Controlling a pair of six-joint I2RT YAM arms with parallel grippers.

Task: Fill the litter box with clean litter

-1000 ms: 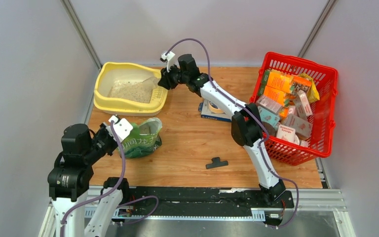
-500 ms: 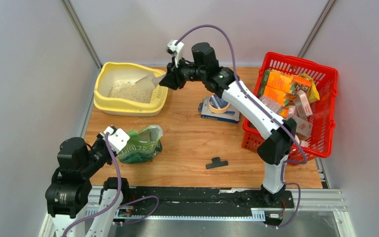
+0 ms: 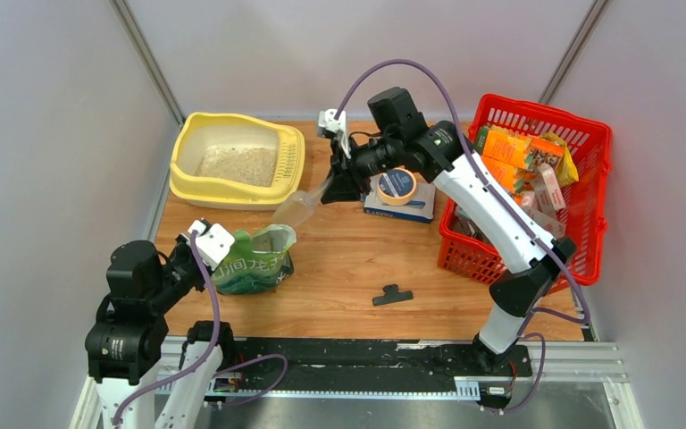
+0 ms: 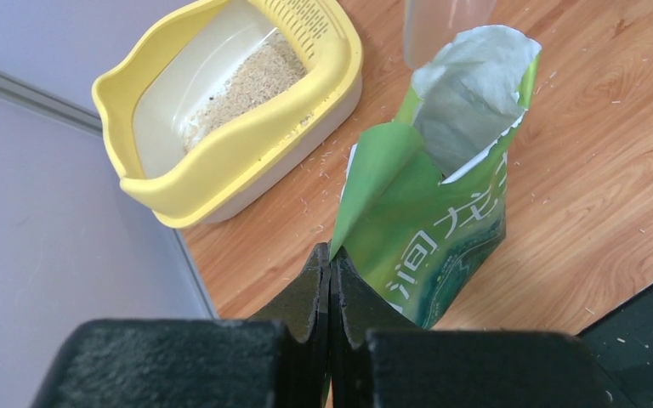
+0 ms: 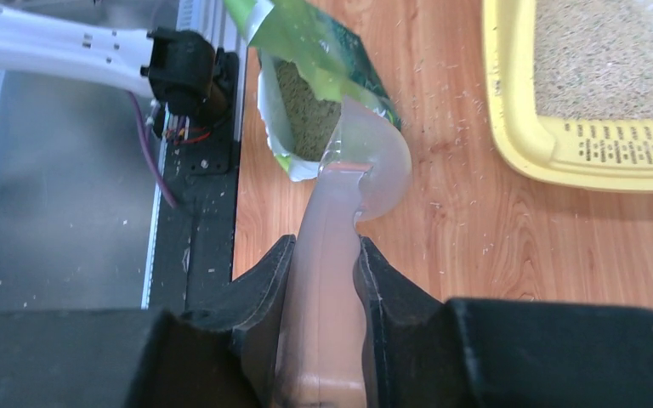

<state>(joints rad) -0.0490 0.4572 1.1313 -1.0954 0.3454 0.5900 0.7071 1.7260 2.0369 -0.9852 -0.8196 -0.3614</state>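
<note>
The pale yellow litter box (image 3: 232, 193) stands at the back left with a layer of beige litter (image 3: 238, 165) inside. The green litter pouch (image 3: 255, 261) stands open on the table in front of it. My left gripper (image 3: 218, 261) is shut on the pouch's top edge (image 4: 366, 183), fingertips (image 4: 330, 255) pinched flat on the foil. My right gripper (image 3: 330, 189) is shut on the handle of a translucent scoop (image 5: 340, 246). The scoop's bowl (image 3: 296, 209) hangs just above the pouch's mouth (image 5: 306, 119), where granules show.
A red basket (image 3: 589, 161) full of cartons stands at the right. A tape roll (image 3: 397, 185) lies on a flat blue box (image 3: 402, 211) mid-table. A small black clip (image 3: 392, 294) lies near the front edge. Loose granules dot the wood around the litter box (image 4: 247, 149).
My right arm swung the scoop from over the litter box up and across to the pouch's mouth. The left arm shifted slightly, still holding the pouch.
</note>
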